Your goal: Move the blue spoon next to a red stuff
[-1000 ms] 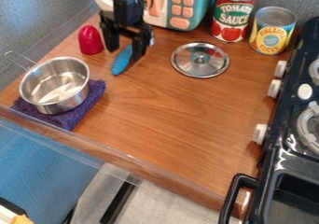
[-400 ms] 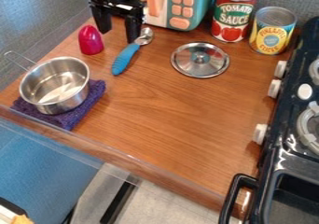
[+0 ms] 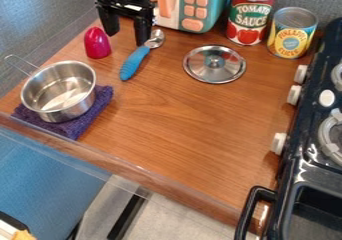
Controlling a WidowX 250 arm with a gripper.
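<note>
Both fingers of the black pincer (image 3: 125, 39) parted, released. Has the blue-handled metal spoon (image 3: 135, 62) just beside the view's right-hand fingertip, the glossy red egg-shaped piece (image 3: 97, 44) near the other, upright and crowding it; toward the camera, a steel pot (image 3: 73, 106) on purple cloth (image 3: 100, 100); rightward, a round metal lid (image 3: 200, 59), then a red-labelled can (image 3: 250, 16).

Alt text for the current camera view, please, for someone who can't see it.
A blue-handled spoon lies on a wooden counter beside a red egg-shaped object, with the open black gripper above them. A steel pot on a purple cloth, a pot lid, two cans and a stove surround them.
</note>
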